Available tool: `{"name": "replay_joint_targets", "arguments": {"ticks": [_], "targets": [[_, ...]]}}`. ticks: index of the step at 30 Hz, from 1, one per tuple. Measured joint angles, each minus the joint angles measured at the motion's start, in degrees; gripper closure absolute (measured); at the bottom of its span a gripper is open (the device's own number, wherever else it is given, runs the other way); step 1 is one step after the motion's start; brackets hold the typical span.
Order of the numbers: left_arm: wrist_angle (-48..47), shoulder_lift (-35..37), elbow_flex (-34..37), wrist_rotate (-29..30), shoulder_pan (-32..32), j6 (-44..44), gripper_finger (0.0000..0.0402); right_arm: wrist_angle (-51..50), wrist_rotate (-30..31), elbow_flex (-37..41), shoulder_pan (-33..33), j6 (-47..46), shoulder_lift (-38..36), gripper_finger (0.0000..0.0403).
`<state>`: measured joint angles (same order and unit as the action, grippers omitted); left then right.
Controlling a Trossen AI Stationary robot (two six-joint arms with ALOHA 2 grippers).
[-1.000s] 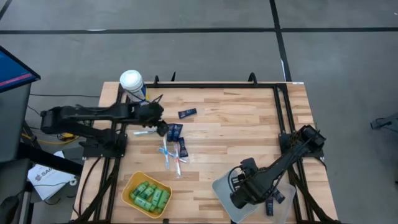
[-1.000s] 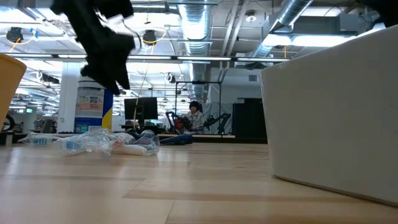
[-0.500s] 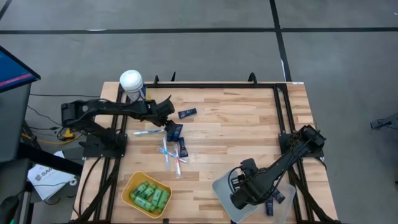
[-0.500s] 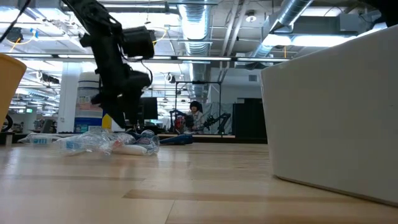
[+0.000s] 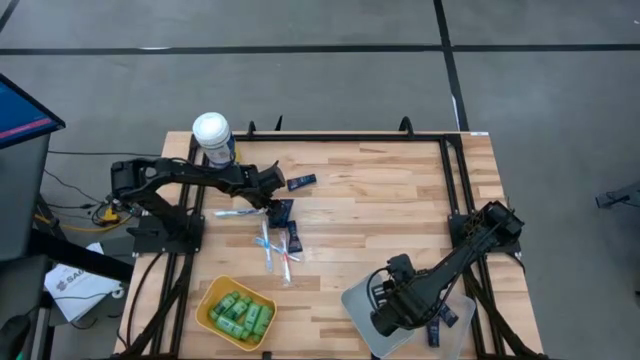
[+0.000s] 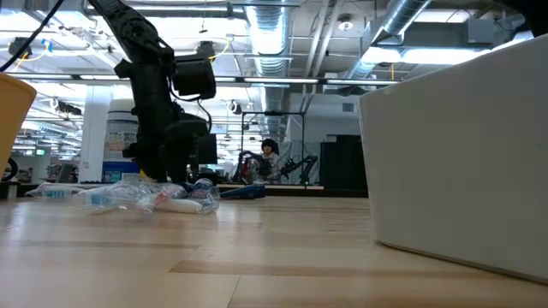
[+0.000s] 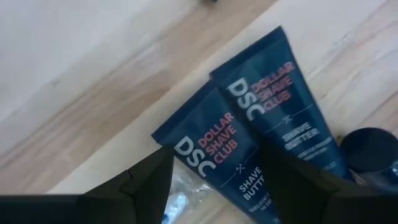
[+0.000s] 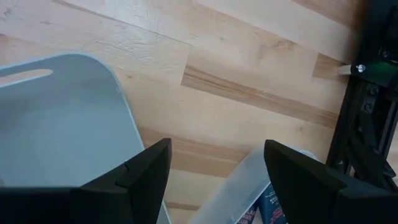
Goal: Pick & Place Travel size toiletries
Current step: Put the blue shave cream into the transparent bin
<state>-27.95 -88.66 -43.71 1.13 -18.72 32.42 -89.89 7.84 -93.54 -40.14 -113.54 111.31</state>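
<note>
Sorting partly done; loose toiletries remain mid-surface

The surface [image 5: 380,215] carries, near its front-left corner, a yellow bin [image 5: 207,300] already filled with green bottles [image 5: 240,315]; at the front-right corner a grey tray [image 5: 357,303] sits under the idle right end effector [image 5: 385,318], fingers apart and empty; the left end effector [image 5: 272,186], open and holding nothing, hovers over two navy shave-butter tubes [image 7: 249,146]; toothbrushes [image 5: 275,252] and another tube [image 5: 301,182] are, I judge, yet unsorted.
</note>
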Motion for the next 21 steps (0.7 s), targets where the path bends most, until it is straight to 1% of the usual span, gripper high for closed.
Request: {"name": "replay_joint_targets", "arguments": {"ticks": [4, 7, 14, 17, 21], "targets": [[1.4, 0.2, 1.8, -1.0, -0.1, 1.2, 0.0170, -0.1, 0.5, 0.0, 0.0, 0.0, 0.0, 0.0154], [2.3, 0.2, 2.9, -4.0, 0.0, 2.2, 0.0170, -0.1, 1.2, 0.0, 0.0, 0.0, 0.0, 0.0154], [3.7, 0.2, 3.3, -5.0, -0.2, 2.4, 0.0171, -0.1, 1.5, 0.0, 0.1, 0.1, 0.0, 0.0154], [3.9, 0.2, 3.4, -5.0, -0.4, 2.3, 0.0184, -0.1, 1.5, 0.0, 0.1, 0.1, 0.0, 0.0154], [3.9, 0.1, 3.5, -4.6, -0.7, 2.1, 0.0223, -0.1, 1.5, 0.0, 0.1, 0.1, 0.0, 0.0154]]}}
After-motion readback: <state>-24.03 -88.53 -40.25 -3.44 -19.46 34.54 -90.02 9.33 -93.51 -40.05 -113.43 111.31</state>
